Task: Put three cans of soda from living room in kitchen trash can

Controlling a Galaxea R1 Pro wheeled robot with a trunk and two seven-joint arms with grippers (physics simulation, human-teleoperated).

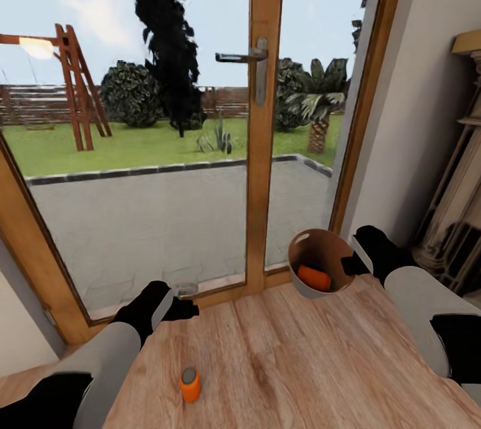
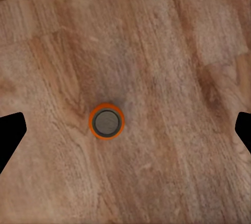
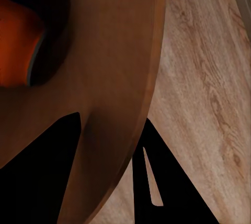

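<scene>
An orange soda can [image 1: 190,384] with a grey top stands upright on the wood floor. In the left wrist view it [image 2: 106,121] shows from straight above. My left gripper [image 1: 179,309] hangs above it, open, with its fingers [image 2: 10,135] spread wide on either side. My right gripper [image 1: 351,262] is shut on the rim of the trash can [image 1: 302,242], which is tilted toward me. A second orange can [image 1: 314,277] lies inside the bin. In the right wrist view the fingers straddle the bin's orange-brown wall [image 3: 110,67], with that can [image 3: 18,46] beyond. The blue can is out of view.
Wood-framed glass doors [image 1: 264,148] with a metal handle [image 1: 244,57] stand straight ahead, with a patio and garden behind them. A stone fireplace surround [image 1: 461,215] rises at the right against a pale wall. Wood floor [image 1: 287,362] spreads between my arms.
</scene>
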